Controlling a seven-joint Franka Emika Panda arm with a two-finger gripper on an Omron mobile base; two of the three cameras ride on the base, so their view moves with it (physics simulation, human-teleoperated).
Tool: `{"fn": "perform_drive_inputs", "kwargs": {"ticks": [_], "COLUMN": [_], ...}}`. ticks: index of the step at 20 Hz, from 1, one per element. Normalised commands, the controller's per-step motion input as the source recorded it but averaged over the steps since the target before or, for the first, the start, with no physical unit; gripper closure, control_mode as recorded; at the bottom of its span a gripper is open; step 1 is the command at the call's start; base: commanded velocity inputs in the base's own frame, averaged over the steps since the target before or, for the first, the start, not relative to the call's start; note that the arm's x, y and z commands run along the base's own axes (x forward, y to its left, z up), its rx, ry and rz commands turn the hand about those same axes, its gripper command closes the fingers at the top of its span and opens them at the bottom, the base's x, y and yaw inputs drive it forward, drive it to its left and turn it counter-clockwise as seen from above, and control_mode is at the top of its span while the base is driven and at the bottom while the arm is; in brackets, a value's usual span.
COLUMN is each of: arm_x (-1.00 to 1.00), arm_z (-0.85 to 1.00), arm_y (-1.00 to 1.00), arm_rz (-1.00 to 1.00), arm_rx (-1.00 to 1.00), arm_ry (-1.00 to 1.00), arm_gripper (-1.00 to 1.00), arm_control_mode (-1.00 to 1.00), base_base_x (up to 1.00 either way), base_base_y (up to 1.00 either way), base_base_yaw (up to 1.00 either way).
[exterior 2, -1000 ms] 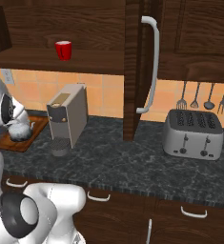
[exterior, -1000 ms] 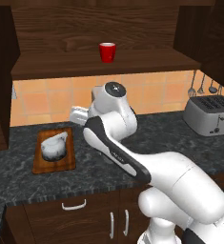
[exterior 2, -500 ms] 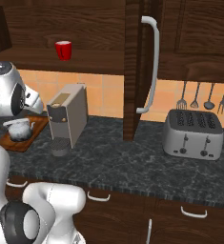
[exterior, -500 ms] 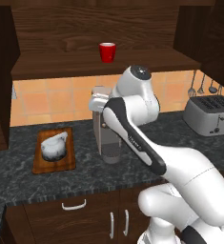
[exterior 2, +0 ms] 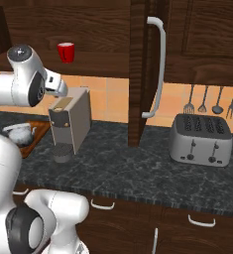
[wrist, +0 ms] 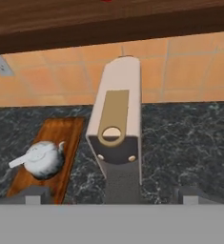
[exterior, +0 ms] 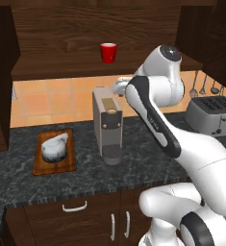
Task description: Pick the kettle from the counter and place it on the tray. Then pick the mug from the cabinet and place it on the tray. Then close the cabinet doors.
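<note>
With the kettle [exterior: 55, 147] seated on the tray [exterior: 39, 166], raise the gripper [wrist: 111, 195] (jaws wide apart, holding nothing) clear above the coffee machine [exterior: 108, 125], then approach the mug [exterior: 108, 52] on the cabinet [exterior: 61, 29] shelf level, centring its 2 fingers around it.

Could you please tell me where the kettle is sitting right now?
The kettle sits on the tray at the left end of the counter in the left base view, just left of the beige coffee machine.
</note>
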Motion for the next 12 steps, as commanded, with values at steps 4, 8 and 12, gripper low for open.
{"fn": "perform_drive_inputs", "kwargs": {"ticks": [4, 8, 12], "arm_x": [0.19, 0.25, 0.41], "arm_z": [0.27, 0.22, 0.21], "arm_y": [-0.26, 0.00, 0.00], "arm_rz": [0.03, 0.00, 0.00], "arm_rx": [-0.04, 0.01, 0.02], "arm_ry": [-0.17, -0.11, -0.13], "arm_gripper": [-1.00, -1.00, -1.00], "arm_control_mode": [-1.00, -1.00, -1.00], "base_base_x": [0.00, 0.00, 0.00], "base_base_y": [0.00, 0.00, 0.00], "base_base_yaw": [0.00, 0.00, 0.00]}}
